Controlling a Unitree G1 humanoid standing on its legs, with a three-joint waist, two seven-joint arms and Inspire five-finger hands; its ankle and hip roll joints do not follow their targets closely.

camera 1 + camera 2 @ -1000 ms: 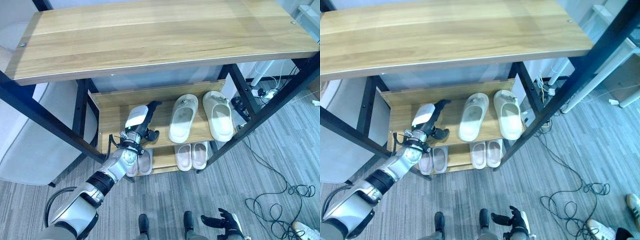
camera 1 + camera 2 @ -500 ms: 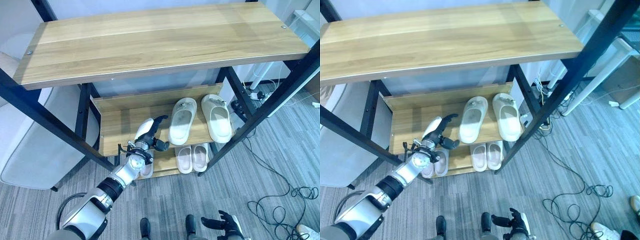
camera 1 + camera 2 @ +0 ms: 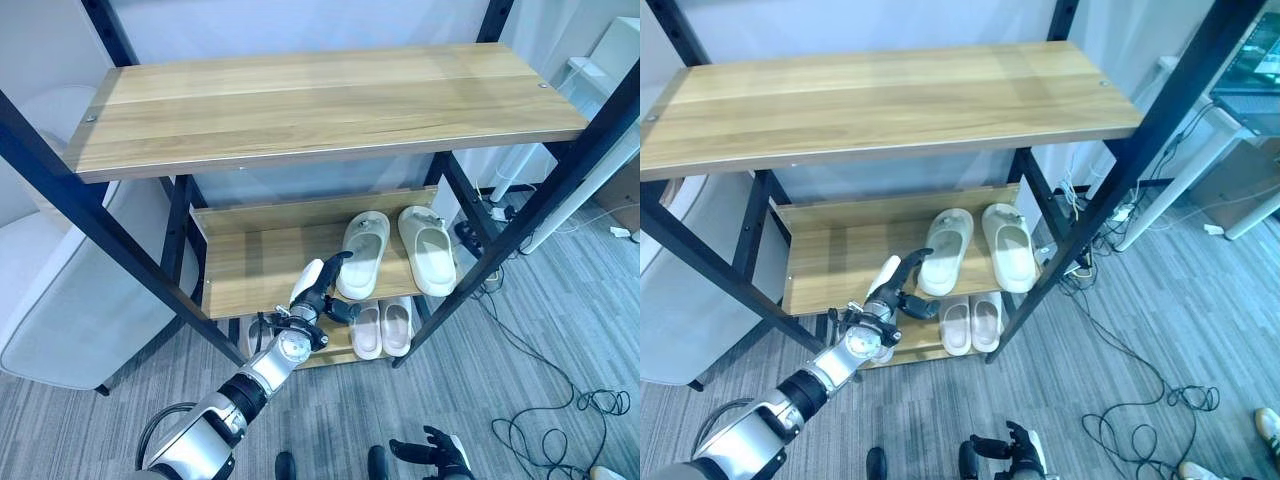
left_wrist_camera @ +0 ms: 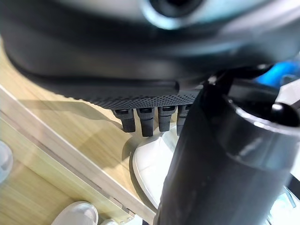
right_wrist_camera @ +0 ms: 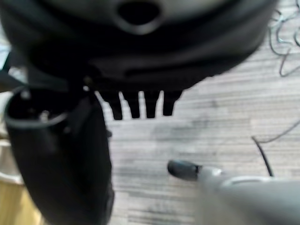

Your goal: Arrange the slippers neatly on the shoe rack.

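2 white slippers (image 3: 395,250) lie on the middle shelf (image 3: 250,265) of the shoe rack (image 3: 300,105), toes inward, the left one skewed. They look like light, springy foam, best nudged by the heel. The left hand (image 3: 322,290) hovers by that heel, fingers spread, holding nothing. The right hand (image 3: 432,457) hangs low, relaxed.

no readable text, labels, numbers or signs anywhere
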